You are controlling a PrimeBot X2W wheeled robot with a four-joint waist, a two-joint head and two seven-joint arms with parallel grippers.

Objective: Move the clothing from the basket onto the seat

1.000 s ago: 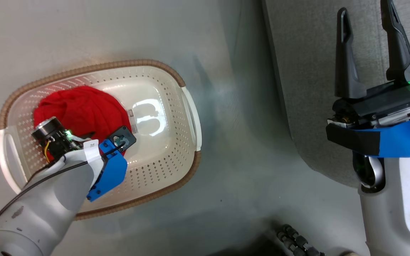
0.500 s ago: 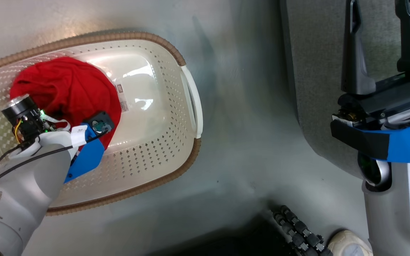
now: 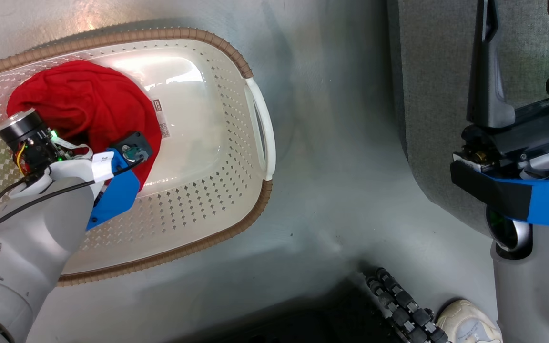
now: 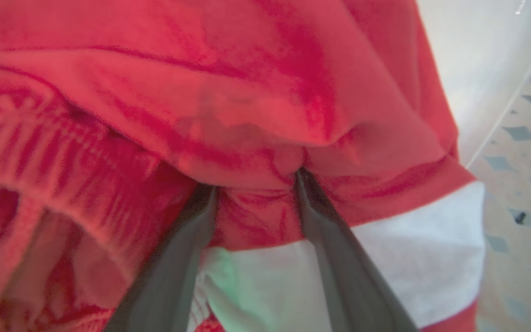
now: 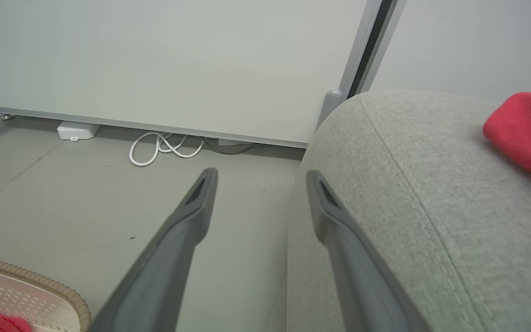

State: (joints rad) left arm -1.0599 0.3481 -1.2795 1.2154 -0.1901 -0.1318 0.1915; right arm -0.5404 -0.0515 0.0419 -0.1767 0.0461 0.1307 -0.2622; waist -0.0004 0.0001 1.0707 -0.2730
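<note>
Fingers of our left end effector (image 4: pixel 255 182) sink into crumpled red clothing (image 3: pixel 84 102) in the cream perforated plastic basket (image 3: pixel 217 190); we cannot tell if they pinch it. Our right end effector (image 5: pixel 258 177) stands spread beside the grey fabric sofa (image 5: pixel 408 184).

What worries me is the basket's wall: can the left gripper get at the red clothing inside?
Probably yes: the left gripper is inside the basket, fingers sunk into the red clothing, nothing in the way.

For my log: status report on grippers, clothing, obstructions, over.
Left gripper open, tips buried in crumpled red garment inside cream perforated plastic basket. Right gripper open, empty, at edge of light grey fabric sofa. White shoe on floor, off the path.
</note>
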